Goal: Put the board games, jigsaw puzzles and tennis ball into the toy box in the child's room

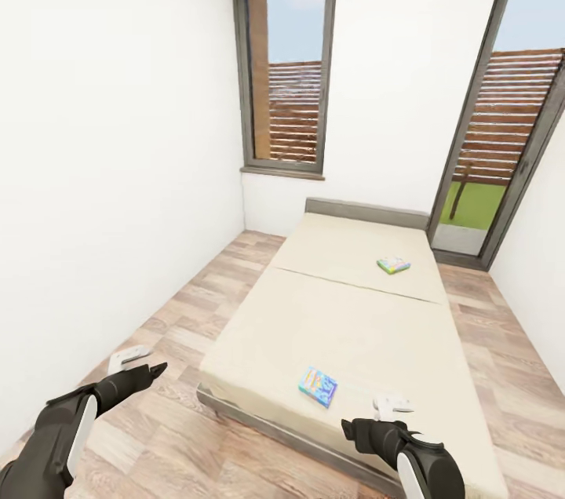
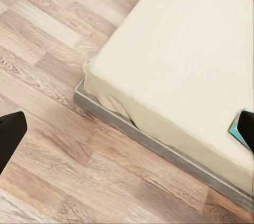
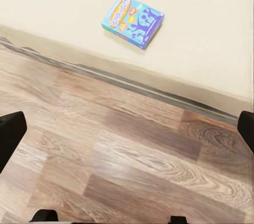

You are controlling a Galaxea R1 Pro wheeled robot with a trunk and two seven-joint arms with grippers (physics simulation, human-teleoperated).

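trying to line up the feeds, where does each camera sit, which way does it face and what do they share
Head view: from the robot's head, looking forward and down the child's room at the bed; both arms show, left gripper and right gripper.
Left wrist view: near the left gripper, facing the wood floor and the bed's corner; dark fingertips at the edges.
Right wrist view: near the right gripper, facing floor and bed edge; dark fingertips show.
Shared: the blue board game nearest the bed's foot.
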